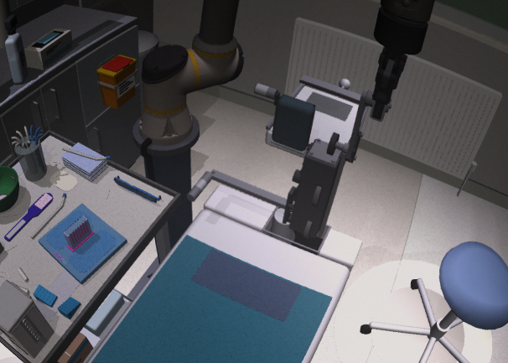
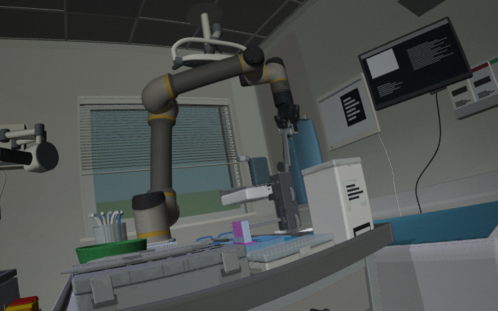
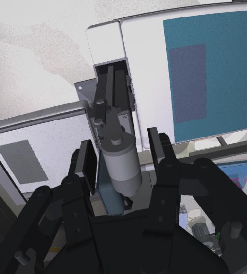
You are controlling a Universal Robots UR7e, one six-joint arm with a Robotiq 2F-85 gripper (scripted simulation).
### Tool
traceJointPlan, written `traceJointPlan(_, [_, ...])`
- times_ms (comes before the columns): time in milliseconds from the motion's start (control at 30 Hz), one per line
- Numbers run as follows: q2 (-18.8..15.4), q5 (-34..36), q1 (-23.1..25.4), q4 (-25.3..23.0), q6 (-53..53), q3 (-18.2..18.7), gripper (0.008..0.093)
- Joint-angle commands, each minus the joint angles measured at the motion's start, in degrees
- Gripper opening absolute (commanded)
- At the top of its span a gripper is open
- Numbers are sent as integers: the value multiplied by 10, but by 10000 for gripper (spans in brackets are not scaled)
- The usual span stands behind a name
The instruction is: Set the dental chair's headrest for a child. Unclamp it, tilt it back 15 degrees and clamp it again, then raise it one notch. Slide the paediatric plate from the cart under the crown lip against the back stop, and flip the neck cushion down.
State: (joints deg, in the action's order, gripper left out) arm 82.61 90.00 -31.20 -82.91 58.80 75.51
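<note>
A grey cylindrical handle [image 3: 121, 163] sticks out from the right side of the headrest frame [image 1: 331, 108], and my open gripper [image 3: 119, 156] straddles it without holding anything. In the side camera the gripper [image 1: 379, 108] hangs down from above at the frame's right end. The headrest plate [image 1: 327, 104] is pale with a dark patch, carried on a grey post [image 1: 314, 187] rising from the chair's top edge. The dark teal neck cushion [image 1: 293, 120] stands upright in front of it. A ribbed block [image 1: 78, 232] edged in pink sits on a blue mat [image 1: 82, 241] on the cart.
The cart [image 1: 71, 229] at left carries a green bowl [image 1: 7, 187], a cup of tools, a pen and small boxes. My arm's base [image 1: 167, 125] stands beside it. A radiator [image 1: 419, 104] runs behind the headrest, and a blue stool [image 1: 469, 288] stands at right.
</note>
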Motion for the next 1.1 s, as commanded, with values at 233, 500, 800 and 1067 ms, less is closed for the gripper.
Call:
traceJointPlan(233, [0, 0, 0, 0, 0, 0, 520])
traceJointPlan(500, [0, 0, 0, 0, 0, 0, 360])
traceJointPlan(800, [0, 0, 0, 0, 0, 0, 180])
traceJointPlan(1067, [0, 0, 0, 0, 0, 0, 80])
